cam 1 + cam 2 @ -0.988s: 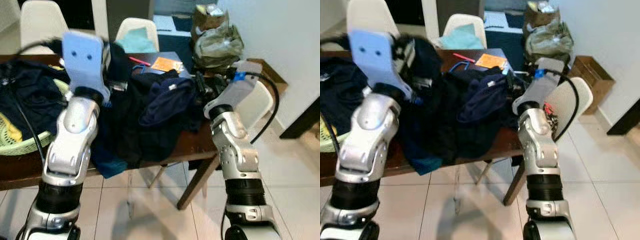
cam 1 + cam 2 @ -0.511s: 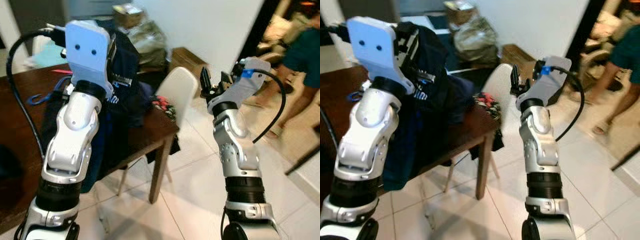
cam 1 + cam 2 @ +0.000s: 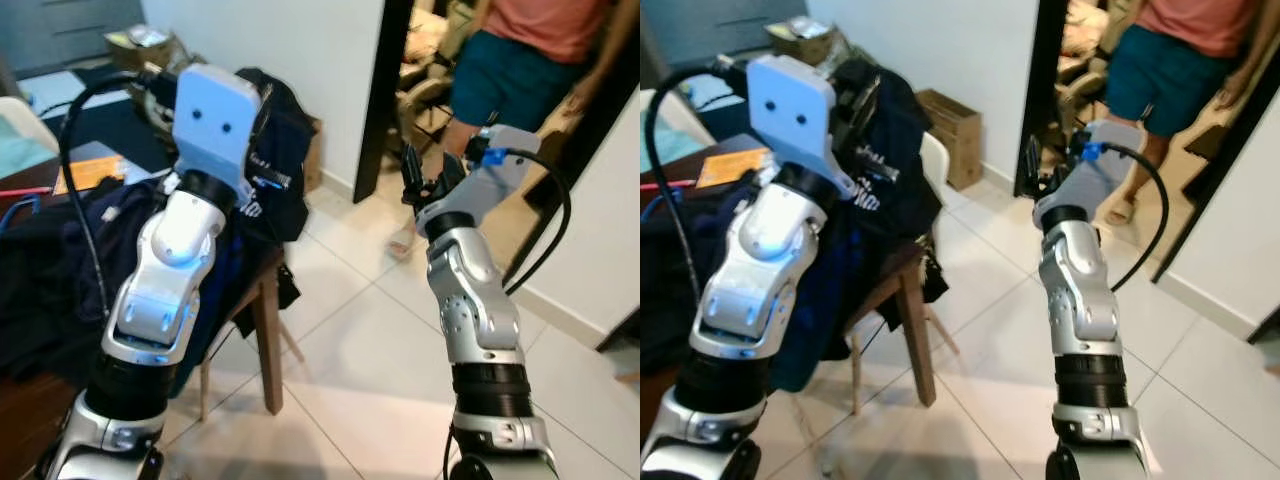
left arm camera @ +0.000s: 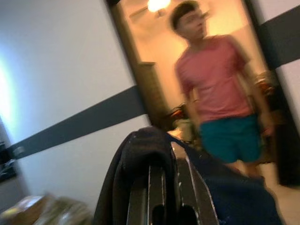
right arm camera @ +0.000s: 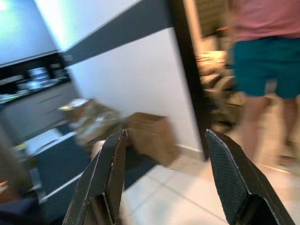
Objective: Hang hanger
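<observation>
My left gripper (image 4: 168,174) is raised at chest height, shut on a dark navy garment (image 3: 276,165) with white lettering. The cloth drapes over its fingers (image 4: 157,187) and hangs down beside the table. Any hanger is hidden under the cloth. My right gripper (image 3: 427,172) is held up at the right, open with nothing between its fingers (image 5: 110,173), and points toward a dark doorway (image 3: 372,90).
A person (image 3: 520,60) in a red shirt and teal shorts stands in the doorway, close ahead on the right. A wooden table (image 3: 266,300) heaped with dark clothes (image 3: 50,280) is at my left. A cardboard box (image 3: 952,125) sits by the white wall. Pale tiled floor (image 3: 350,350) lies ahead.
The camera has swung to the right: the table has slid off to the left, and the doorway and the person have come into view. Both arms keep their raised pose, the left still holding the garment.
</observation>
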Robot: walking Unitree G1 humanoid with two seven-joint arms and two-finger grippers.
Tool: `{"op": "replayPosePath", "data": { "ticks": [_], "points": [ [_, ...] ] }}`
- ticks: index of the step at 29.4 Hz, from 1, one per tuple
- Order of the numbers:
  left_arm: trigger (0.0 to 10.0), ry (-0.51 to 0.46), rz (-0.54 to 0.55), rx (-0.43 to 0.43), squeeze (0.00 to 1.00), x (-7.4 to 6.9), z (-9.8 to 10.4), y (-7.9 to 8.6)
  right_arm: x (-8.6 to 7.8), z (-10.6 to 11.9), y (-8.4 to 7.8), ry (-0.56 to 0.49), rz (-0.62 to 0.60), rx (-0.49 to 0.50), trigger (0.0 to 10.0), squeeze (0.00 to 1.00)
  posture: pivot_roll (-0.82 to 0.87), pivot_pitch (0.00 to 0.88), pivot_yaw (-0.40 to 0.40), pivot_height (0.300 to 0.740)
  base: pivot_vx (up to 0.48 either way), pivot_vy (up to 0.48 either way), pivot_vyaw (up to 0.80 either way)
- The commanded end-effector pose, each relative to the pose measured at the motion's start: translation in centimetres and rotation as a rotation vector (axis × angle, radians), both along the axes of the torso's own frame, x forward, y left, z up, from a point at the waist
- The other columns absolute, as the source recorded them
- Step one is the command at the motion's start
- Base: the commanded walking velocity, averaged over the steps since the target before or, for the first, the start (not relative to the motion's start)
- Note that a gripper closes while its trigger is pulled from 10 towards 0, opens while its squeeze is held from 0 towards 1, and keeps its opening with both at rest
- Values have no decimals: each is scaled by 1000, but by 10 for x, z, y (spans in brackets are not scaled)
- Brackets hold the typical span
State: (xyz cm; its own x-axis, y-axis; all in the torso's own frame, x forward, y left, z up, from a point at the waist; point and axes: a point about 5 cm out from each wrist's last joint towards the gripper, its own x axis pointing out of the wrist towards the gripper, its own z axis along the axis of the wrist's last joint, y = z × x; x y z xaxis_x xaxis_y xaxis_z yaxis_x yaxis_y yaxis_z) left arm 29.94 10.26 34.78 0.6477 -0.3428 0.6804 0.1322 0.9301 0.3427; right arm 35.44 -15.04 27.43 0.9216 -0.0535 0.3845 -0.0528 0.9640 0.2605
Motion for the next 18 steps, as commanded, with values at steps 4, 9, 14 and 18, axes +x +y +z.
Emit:
{"op": "replayPosePath", "data": {
  "ticks": [4,9,14,18],
  "points": [
    [10000,-100,-72,2,0,-11,15,-11,-1,4,-5,-24,-34,9,10000,0,39,134,-36,740,0,0,-800],
    [10000,46,-76,-30,0,0,5,-18,1,6,-15,-33,-76,13,10000,0,43,132,-40,740,0,0,-800],
    [10000,231,-79,13,0,18,-25,-23,5,-11,-9,74,-52,-70,10000,0,22,128,-29,740,0,0,-800],
    [10000,323,-30,30,0,25,-50,-18,5,-39,-8,208,-47,-134,10000,0,23,133,-30,740,0,0,-800]
  ]
}}
